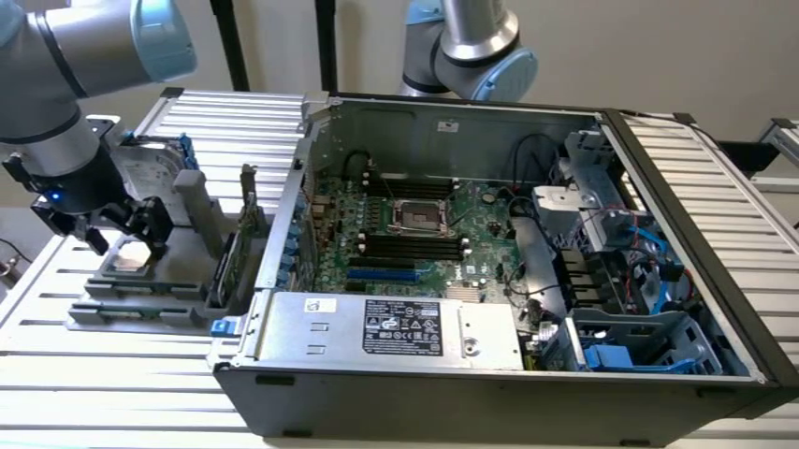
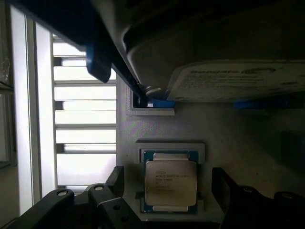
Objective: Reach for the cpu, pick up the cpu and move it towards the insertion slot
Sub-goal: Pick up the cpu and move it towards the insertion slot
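Gripper [image 1: 125, 238] open wide, hanging low over the grey holder [image 1: 138, 301] on the exterior view's left, outside the computer case [image 1: 500, 383]. The cpu [image 1: 133, 255] lies flat in its recess in that holder, silver face up (printed text visible in the wrist view). In the wrist view the 2 fingers [image 2: 116, 180] stand on either side of the cpu [image 2: 170, 182], a gap on each side, no contact. Hard drive [image 2: 238, 81] sits just beyond the cpu. Insertion slot [image 1: 422, 217] is on the motherboard inside the case, well apart from the cpu.
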Tool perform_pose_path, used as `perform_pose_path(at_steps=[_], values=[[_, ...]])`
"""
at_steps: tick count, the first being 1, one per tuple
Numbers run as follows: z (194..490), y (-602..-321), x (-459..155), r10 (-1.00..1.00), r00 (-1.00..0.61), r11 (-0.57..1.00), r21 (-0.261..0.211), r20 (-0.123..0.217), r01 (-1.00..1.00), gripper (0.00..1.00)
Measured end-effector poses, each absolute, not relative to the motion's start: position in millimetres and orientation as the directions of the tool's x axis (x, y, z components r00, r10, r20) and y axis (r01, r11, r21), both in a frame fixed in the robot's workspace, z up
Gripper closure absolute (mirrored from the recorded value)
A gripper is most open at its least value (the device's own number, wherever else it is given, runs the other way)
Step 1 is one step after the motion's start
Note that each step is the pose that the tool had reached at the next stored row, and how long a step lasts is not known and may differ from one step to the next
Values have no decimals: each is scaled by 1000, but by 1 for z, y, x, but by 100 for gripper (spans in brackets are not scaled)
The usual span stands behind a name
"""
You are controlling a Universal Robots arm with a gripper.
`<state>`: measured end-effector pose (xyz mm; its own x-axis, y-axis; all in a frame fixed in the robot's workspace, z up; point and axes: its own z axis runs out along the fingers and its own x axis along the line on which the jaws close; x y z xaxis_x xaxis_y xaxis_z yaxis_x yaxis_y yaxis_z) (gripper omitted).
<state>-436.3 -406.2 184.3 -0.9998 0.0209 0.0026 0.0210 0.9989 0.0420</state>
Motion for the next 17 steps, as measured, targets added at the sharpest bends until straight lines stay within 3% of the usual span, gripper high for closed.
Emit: perform_pose_path(at_steps=[17], values=[[185,-409,-436,21,-1000,998,58,18,22,17]])
